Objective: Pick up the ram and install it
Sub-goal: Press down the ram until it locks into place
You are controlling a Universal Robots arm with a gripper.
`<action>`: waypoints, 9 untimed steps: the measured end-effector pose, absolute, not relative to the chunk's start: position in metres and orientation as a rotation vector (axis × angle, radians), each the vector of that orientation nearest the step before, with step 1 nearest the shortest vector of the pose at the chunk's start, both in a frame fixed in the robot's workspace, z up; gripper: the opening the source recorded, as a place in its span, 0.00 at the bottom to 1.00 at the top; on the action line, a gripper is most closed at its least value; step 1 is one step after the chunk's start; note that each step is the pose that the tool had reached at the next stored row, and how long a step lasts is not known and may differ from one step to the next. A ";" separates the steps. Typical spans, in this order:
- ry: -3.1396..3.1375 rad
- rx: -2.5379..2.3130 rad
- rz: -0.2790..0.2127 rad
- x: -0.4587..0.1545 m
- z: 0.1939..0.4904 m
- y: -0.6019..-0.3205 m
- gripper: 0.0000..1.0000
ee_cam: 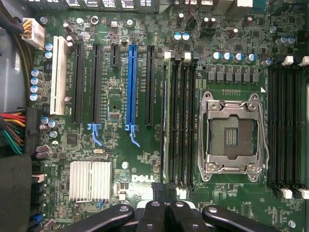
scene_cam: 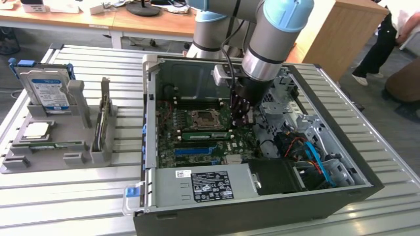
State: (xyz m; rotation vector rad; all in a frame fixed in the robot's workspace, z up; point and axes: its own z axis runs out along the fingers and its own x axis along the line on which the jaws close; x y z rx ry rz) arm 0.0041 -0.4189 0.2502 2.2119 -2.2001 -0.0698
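Over the motherboard (ee_cam: 120, 159), the clenched gripper (ee_cam: 164, 205) hides the end of the ram (ee_cam: 167, 121), seated lengthwise in its slot.

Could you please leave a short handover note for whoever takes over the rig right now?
Gripper: shut, low inside the open computer case, at one end of the ram.
Ram: standing on edge in a memory slot beside the empty processor socket.
Done: ram picked up and brought to its slot.
Left: full seating and latching cannot be told.
Hard drive stands on the grey tray.
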 end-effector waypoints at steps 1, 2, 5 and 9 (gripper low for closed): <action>-2.200 2.212 -0.070 0.004 0.250 -0.419 0.11; -2.200 2.212 -0.070 0.004 0.250 -0.418 0.11; -2.200 2.212 -0.070 0.004 0.250 -0.417 0.11; -2.200 2.212 -0.070 0.004 0.249 -0.417 0.11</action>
